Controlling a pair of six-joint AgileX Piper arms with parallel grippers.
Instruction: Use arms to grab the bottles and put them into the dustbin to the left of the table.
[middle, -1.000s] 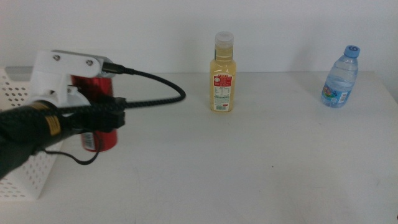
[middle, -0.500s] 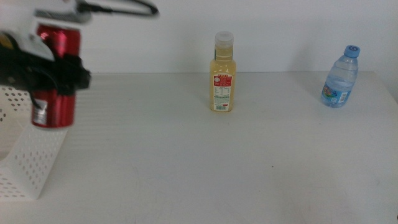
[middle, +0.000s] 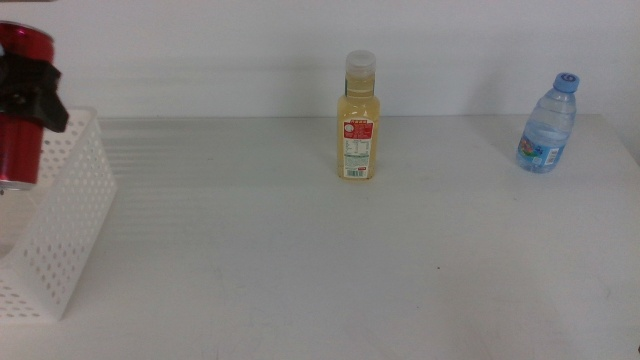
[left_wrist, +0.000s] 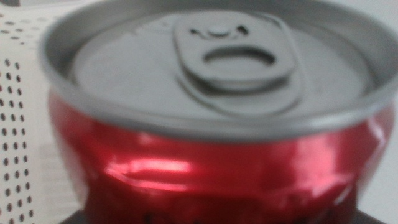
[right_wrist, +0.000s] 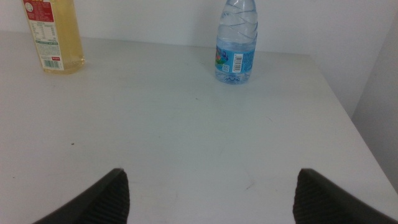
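The red can (middle: 20, 125) hangs upright at the far left of the middle view, above the white perforated dustbin (middle: 72, 215). My left gripper (middle: 32, 92) is shut on the can, and most of that arm is out of the picture. The left wrist view is filled by the can's silver top (left_wrist: 217, 68) and red body (left_wrist: 217, 171). On the table (middle: 300, 260), the yellow juice bottle (middle: 358, 120) stands at the back centre and the clear water bottle (middle: 548, 125) at the back right. My right gripper (right_wrist: 211, 199) waits open and holds nothing, facing the water bottle (right_wrist: 236, 46) and the juice bottle (right_wrist: 53, 37).
The dustbin's holed wall (left_wrist: 15, 124) shows beside the can in the left wrist view. The table's right edge (right_wrist: 348, 118) runs close past the water bottle. A white wall stands behind the table.
My left arm has carried the red can up and to the left, from the right of the dustbin to above the dustbin. Both bottles stayed put.
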